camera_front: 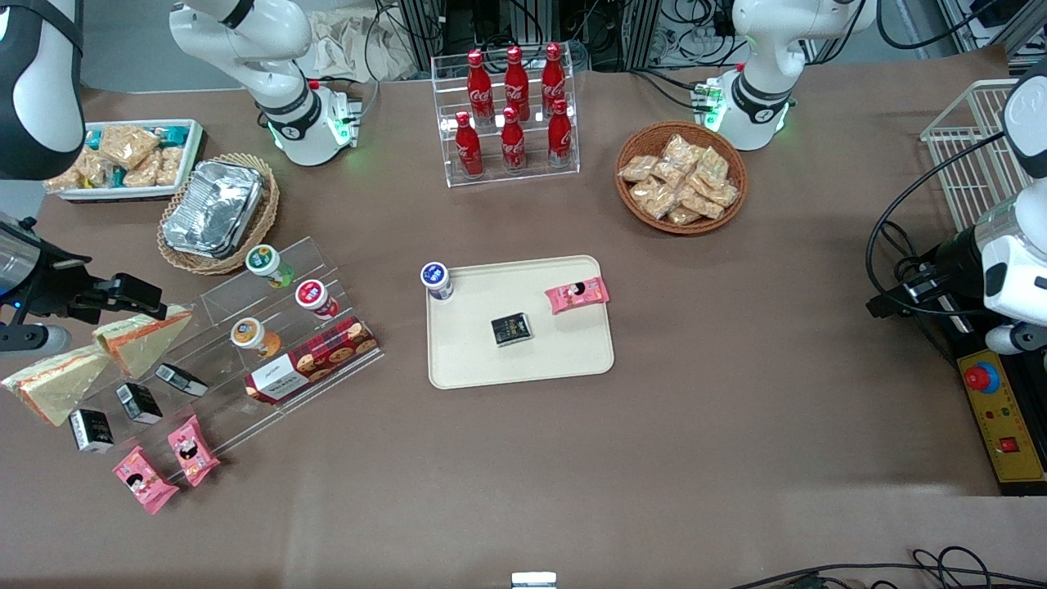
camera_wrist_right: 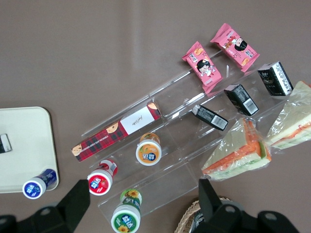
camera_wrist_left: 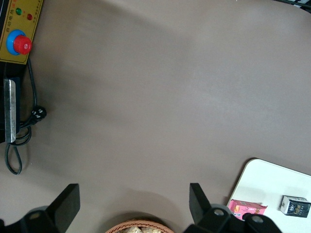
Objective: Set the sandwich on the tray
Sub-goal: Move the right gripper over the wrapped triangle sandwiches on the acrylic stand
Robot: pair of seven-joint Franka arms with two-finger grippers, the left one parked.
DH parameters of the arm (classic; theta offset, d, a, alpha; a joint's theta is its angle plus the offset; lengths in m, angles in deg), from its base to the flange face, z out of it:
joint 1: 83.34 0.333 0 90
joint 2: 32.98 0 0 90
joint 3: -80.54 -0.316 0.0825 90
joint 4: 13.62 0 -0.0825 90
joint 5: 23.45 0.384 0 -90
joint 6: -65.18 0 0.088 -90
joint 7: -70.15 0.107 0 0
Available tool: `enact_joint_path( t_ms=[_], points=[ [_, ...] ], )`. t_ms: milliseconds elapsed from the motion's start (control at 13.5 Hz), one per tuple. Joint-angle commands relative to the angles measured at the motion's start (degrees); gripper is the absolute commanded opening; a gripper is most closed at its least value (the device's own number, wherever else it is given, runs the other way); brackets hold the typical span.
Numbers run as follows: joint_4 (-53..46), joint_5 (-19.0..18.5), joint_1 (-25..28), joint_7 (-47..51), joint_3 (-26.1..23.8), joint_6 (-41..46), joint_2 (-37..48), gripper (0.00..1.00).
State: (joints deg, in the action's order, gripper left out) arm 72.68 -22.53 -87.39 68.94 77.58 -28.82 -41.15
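So, Coca-Cola script is read on the six red bottles (camera_front: 514,110) racked in a clear acrylic stand (camera_front: 505,168), farther from the front camera than the tray (camera_front: 572,360). No other label is legible.

The counter (camera_front: 736,368) is covered in plain brown sheet; cables and rack frames are seen along the edge farthest from the camera.

Working arm's end: a white bin (camera_front: 190,155) of snack packets, a foil container (camera_front: 214,209) in a wicker basket (camera_front: 262,225). A stepped clear display (camera_wrist_right: 170,109) is loaded with three lidded cups (camera_wrist_right: 148,151), a red plaid cookie box (camera_wrist_right: 116,130), small black cartons (camera_wrist_right: 241,98) and two pink packets (camera_wrist_right: 203,65).

The sandwich (camera_front: 56,384) lies at that display's end, touching the similar wedge with the broader orange band (camera_front: 143,335), which lies farther from the camera. The gripper (camera_front: 155,301) is held high, to one side of the orange-band wedge, jaws spread wide, nothing gripped.

The tray is mid-counter, well apart from the sandwich. On it: a blue-lidded cup (camera_front: 437,281) at one corner, a black carton (camera_front: 511,329) mid-tray, a pink packet (camera_front: 577,294).

Toward the parked arm's end: a round wicker basket (camera_front: 634,209) of wrapped snacks, a white wire basket (camera_front: 957,139), a yellow control box (camera_front: 1002,417) with a red stop button.
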Motion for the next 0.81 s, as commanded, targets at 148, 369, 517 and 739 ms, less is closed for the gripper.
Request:
enact_joint_path(
  t_ms=[148, 369, 517, 739],
  points=[
    [-0.77, -0.92, -0.44, 0.86, -0.21, -0.83, -0.71, 0.99],
    [-2.08, -0.40, -0.70, 0.07, 2.16, -1.18, -2.29, 0.99],
    [-3.93, -0.48, -0.70, 0.16, 2.17, -2.32, -3.17, 0.99],
    [-4.02, -0.74, -0.88, 0.68, 2.43, -2.33, -2.82, 0.99]
  ],
)
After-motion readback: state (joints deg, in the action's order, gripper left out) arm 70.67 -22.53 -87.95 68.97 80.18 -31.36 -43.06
